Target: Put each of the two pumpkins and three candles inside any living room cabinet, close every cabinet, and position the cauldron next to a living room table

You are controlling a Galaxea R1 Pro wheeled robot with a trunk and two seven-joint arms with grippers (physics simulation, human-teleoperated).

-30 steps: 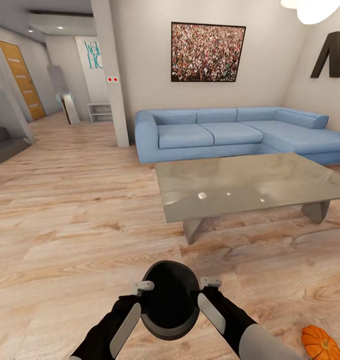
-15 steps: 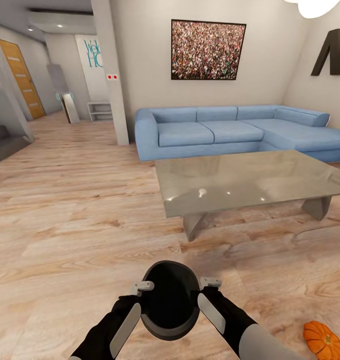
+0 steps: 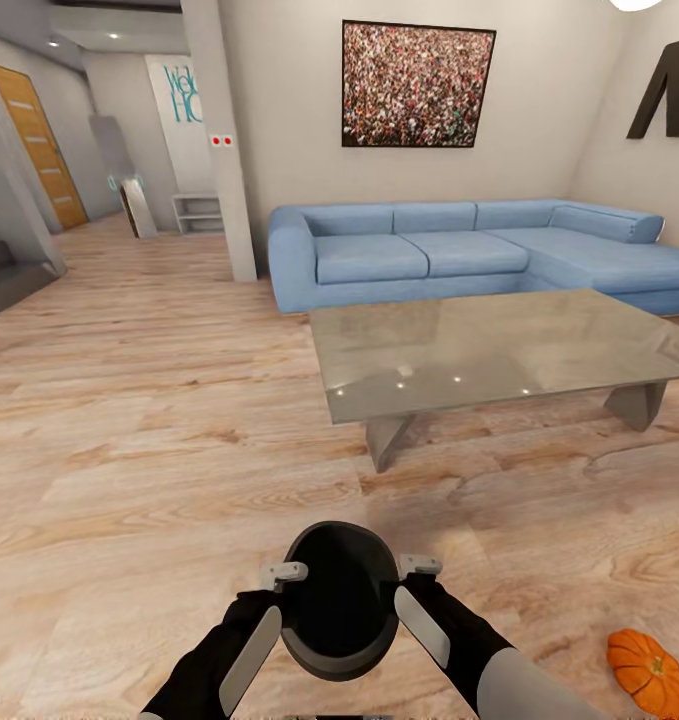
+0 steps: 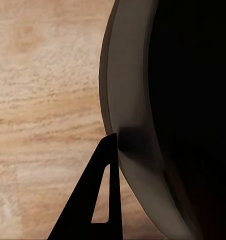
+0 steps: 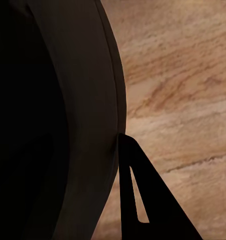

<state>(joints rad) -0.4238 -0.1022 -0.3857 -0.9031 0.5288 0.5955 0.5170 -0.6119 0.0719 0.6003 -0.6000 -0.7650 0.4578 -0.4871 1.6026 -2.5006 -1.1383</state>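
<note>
I carry the cauldron (image 3: 339,600) at lower centre, left end effector (image 3: 284,573) and right end effector (image 3: 420,566) clamping its rim; the coffee table (image 3: 499,350) lies ahead, upper right.

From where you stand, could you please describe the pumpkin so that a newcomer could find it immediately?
Start at the grey coffee table before the blue sofa. Come nearer over the wooden floor, to the right of the cauldron. The pumpkin lies there, small, orange and ribbed.
</note>
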